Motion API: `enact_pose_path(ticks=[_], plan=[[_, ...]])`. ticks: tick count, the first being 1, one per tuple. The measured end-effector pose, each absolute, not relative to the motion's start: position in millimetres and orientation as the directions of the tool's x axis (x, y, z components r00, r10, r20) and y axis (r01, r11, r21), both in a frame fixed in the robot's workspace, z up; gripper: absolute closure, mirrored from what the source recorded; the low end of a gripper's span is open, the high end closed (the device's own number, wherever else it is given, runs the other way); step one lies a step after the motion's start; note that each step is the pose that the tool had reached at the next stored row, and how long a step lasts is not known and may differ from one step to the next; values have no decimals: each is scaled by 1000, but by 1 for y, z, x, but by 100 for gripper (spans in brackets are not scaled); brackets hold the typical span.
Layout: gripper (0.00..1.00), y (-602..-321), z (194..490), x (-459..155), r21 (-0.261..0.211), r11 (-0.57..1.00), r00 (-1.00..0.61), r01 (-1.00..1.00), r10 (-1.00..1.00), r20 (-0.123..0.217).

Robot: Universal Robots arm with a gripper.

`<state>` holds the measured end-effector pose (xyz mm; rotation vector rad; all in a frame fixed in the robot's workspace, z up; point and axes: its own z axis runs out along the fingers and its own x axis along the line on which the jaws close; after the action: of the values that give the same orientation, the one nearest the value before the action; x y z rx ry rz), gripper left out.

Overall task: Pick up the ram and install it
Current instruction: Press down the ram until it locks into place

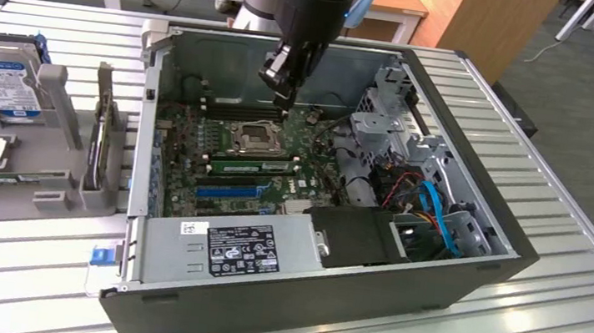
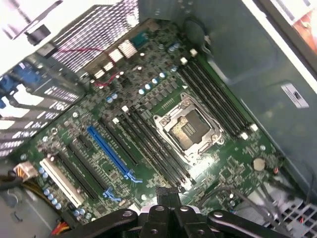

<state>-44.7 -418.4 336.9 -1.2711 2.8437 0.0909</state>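
Open computer case (image 1: 453,272) with motherboard (image 1: 242,156) inside

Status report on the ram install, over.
Gripper shut, inside the open computer case, above the memory slots. Ram in grip: none. Slots look unobstructed.

closed gripper (image 2: 167,197) above motherboard (image 2: 148,144)

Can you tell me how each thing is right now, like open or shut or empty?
computer case: open, side panel off.
processor socket: empty.
end effector: shut, over the motherboard.
hard drive: standing in the tray, outside the case.
ram: one stick in a motherboard slot, one lying in the tray.
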Motion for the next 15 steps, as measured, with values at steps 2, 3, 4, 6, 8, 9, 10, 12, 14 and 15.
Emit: enact_pose_path(ticks=[2, 3, 4, 6, 8, 9, 10, 12, 14, 15], plan=[[90, -418, 337, -45, 43, 692, -693, -721, -719, -47], [90, -418, 337, -45, 43, 706, -707, -707, -705, -47], [90, -418, 337, -45, 43, 719, -720, -694, -693, -47], [90, -418, 337, -45, 43, 743, -744, -668, -666, -47], [90, -418, 337, -45, 43, 767, -768, -641, -639, -47], [90, -418, 337, -45, 43, 778, -779, -627, -625, -47], [90, -418, 337, -45, 43, 790, -791, -612, -610, -47], [90, -418, 336, -45, 43, 811, -812, -584, -582, -47], [90, -418, 336, -45, 43, 831, -832, -555, -553, -47], [90, -418, 336, -45, 43, 841, -842, -540, -538, -47]])
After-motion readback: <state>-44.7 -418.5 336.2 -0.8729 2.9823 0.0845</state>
